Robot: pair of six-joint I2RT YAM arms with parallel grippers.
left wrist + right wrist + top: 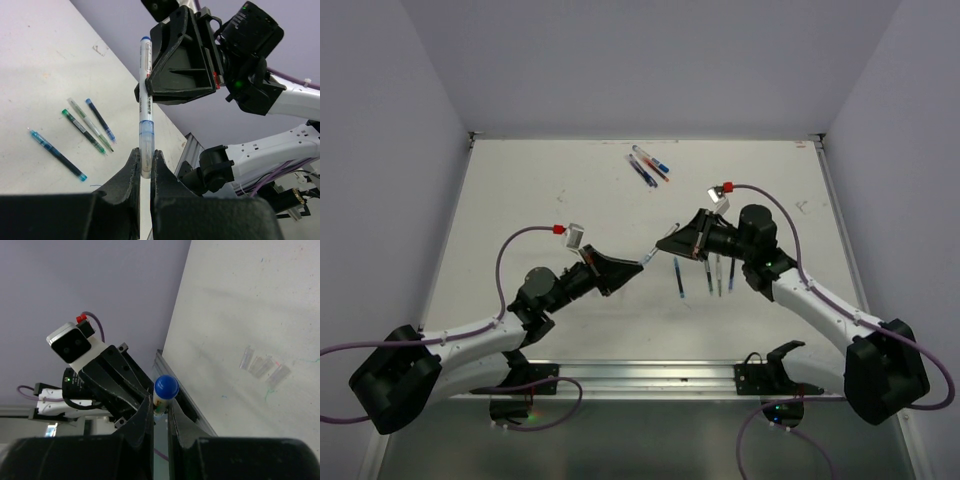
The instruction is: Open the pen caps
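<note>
Both arms reach inward, meeting above the surface [540,190]. Left fingers [131,172] and right fingers [142,425] clamp opposite ends of one pen [145,105].

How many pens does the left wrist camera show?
5. One held pen is gripped by the left fingers and the right fingers. Four lie on the table: teal pen, green pen, clear pen, blue pen. Others may lie outside this view.

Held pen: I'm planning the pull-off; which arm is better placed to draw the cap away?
Left, probably: the left gripper pinches the clear end of the pen, apparently the cap, while the right gripper clamps the barrel.
</note>
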